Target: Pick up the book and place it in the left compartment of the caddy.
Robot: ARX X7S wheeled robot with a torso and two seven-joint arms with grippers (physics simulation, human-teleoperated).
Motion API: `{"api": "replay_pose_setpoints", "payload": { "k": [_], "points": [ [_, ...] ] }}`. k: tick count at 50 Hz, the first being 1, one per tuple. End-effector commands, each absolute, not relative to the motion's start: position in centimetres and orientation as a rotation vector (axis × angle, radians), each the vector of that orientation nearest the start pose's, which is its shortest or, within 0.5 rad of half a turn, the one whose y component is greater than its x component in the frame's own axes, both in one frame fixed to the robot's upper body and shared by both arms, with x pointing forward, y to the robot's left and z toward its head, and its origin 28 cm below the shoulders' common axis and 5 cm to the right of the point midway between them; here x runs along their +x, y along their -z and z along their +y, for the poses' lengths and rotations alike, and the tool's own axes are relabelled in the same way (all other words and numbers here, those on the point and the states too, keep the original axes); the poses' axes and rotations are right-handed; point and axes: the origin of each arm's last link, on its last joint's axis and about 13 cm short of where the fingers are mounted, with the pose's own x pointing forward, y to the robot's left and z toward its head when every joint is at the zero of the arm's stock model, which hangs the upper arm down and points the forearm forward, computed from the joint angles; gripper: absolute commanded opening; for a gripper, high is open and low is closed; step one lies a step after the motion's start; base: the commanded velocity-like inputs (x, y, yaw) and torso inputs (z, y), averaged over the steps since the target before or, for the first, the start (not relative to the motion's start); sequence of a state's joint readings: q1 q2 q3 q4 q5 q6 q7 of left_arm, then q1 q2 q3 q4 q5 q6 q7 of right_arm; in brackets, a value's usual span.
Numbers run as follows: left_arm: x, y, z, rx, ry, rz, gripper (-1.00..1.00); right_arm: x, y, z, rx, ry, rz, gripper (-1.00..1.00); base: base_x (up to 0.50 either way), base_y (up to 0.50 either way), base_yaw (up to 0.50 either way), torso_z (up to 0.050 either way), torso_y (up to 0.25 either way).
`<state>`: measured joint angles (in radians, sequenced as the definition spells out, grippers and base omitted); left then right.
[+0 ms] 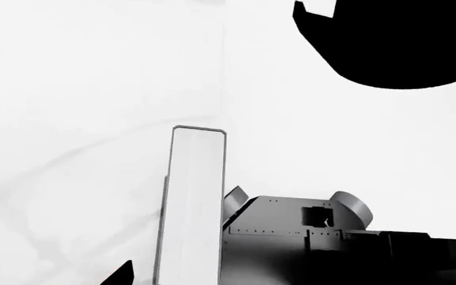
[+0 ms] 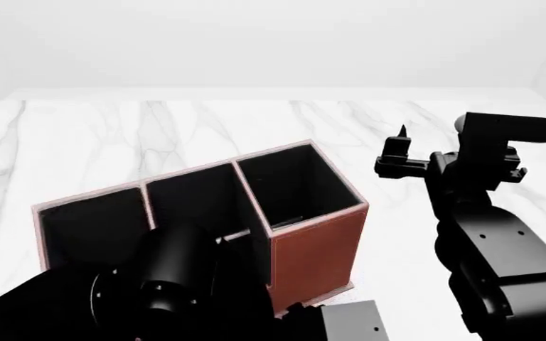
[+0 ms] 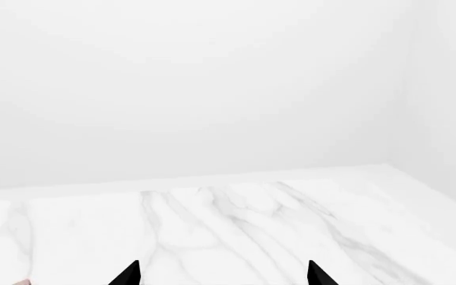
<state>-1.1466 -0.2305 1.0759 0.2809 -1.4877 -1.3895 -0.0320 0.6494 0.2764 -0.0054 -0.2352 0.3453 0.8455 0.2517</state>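
Apparently unfinished: the book stands ahead of the left gripper; caddy point(image 2: 316, 241) sits at six o'clock; right gripper point(image 3: 222, 276) spread wide, left gripper's spread untellable.

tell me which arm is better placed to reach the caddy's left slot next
Left, probably: the left arm reaches across the caddy's front, its gripper down by the front right end; the right gripper is open, off past the caddy's right end. The book is visible.

White marble tabletop point(image 2: 207, 128) under a plain white wall point(image 2: 273, 42).
Grey veins run across the tabletop's pale surface, thickest toward its far edge and left side; in the right wrist view the far edge meets the wall, and a second wall closes the right corner.
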Motion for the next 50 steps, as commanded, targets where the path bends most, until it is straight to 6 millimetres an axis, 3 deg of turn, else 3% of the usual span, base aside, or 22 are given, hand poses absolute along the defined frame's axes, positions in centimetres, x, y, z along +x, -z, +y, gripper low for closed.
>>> {"api": "replay_pose_setpoints", "payload": {
  "k": [1,40,41,50],
  "points": [
    [22.3,-17.4,10.3,0.559,1.513,0.899,1.0,30.4,-18.2,-14.7,0.006,0.149,-0.022,1.0,0.0,0.0,0.0,0.0,0.0],
    [24.5,-14.7,11.1,0.517,1.433,1.004,1.0,30.3,-17.5,-15.0,0.022,0.154,-0.012,1.0,0.0,0.0,0.0,0.0,0.0],
    [24.5,-14.7,11.1,0.518,1.433,1.004,-1.0,30.3,-17.5,-15.0,0.023,0.154,-0.013,1.0,0.0,0.0,0.0,0.0,0.0],
    [24.5,-14.6,11.2,0.514,1.429,1.007,-1.0,30.3,-17.5,-14.9,0.028,0.152,-0.016,1.0,0.0,0.0,0.0,0.0,0.0]
  ]
}}
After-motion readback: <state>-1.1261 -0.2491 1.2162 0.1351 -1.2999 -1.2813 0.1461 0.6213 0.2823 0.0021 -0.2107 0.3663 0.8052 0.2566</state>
